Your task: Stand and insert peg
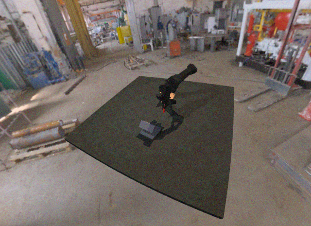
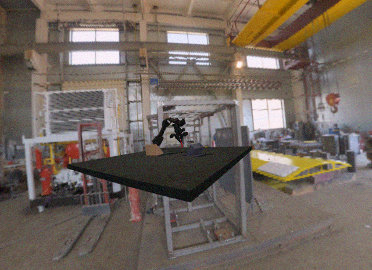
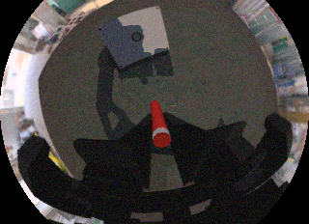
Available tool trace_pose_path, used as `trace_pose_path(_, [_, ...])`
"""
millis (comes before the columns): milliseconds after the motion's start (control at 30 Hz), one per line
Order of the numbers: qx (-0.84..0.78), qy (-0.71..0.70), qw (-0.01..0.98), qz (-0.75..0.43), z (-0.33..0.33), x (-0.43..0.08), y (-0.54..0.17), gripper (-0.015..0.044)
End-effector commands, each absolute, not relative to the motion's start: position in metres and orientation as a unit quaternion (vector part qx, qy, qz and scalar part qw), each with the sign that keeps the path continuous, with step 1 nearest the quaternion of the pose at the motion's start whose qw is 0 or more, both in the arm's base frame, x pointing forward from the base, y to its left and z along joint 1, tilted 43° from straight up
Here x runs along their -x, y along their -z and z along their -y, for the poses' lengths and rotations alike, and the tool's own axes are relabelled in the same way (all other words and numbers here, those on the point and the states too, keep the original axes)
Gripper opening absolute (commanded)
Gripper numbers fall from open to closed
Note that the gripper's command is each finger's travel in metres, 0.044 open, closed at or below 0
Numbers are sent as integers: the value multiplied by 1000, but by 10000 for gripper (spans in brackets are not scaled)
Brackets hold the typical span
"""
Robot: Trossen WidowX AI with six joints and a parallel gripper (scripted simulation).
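Note:
The red peg is held between the fingers of my gripper, which is shut on it. Its white band is at the end nearest the wrist camera, and its plain end points away from the gripper. The peg is off the table and slightly tilted in the scene 2 view. The sloped grey panel stands apart from the peg, beyond its plain end in the wrist view. The hole is visible in its face, partly in shadow. The hole's depth cannot be seen.
A tan block stands on the dark table, partly hidden behind the arm in the scene 1 view. The arm's shadow falls across the table and part of the panel.

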State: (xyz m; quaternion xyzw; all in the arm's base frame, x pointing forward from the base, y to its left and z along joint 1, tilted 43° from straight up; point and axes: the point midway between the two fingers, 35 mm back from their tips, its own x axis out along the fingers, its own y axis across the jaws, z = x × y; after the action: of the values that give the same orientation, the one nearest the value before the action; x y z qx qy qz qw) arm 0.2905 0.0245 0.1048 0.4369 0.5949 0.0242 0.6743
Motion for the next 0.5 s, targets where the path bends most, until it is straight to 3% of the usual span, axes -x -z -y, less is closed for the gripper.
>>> trace_pose_path(0, [-442, -17, 677, -588, -23, -291, -102, 0])
trace_pose_path(467, [-462, 3, 693, -553, -16, -301, -97, 0])
